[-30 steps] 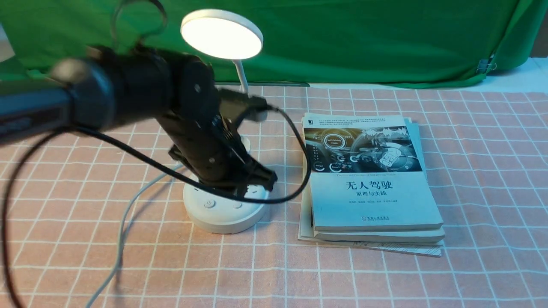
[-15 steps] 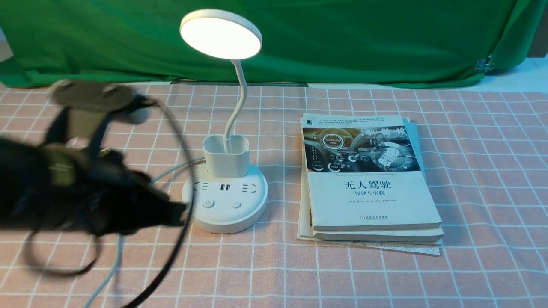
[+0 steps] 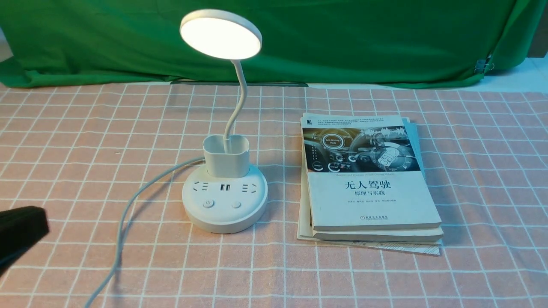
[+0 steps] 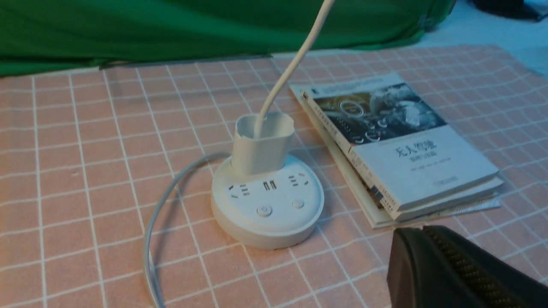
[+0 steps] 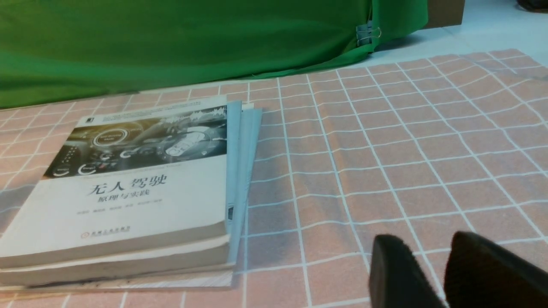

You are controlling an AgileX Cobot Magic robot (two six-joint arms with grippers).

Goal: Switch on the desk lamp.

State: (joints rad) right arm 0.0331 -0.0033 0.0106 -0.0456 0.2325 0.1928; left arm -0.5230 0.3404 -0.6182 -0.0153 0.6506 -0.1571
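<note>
Fingers of the left gripper (image 4: pixel 421 231) are narrow, their dark tips side by side and closed on each other, well apart from the desk lamp. Fingers of the right gripper (image 5: pixel 424 237) stand a little apart, with checked tablecloth (image 5: pixel 385 188) showing between the tips

The white desk lamp (image 3: pixel 227 214) is ahead of the left fingers and toward the robot's right. Its round disc head (image 3: pixel 220 36) glows bright white, tilted on a thin, curving neck (image 3: pixel 242 96) that rises from a small cup holder (image 3: pixel 227 164). On the base, nearer the fingers than the cup holder, are sockets (image 3: pixel 224 187), a power button (image 3: pixel 208 204) and a plain round button (image 3: pixel 236 205)

A pale cord (image 3: pixel 122 222) leaves the back of the base and curves across the cloth, passing between the lamp and a blurred dark part of the left arm (image 3: pixel 21 233) at the front view's edge

Beyond the right fingers, just beside the lamp on the robot's right, lies a stack of books (image 3: pixel 372 201); the top cover shows a car dashboard and Chinese lettering. Farthest from both grippers hangs a green curtain (image 3: pixel 342 42), with a metal clip (image 3: pixel 481 65) near its right end
</note>
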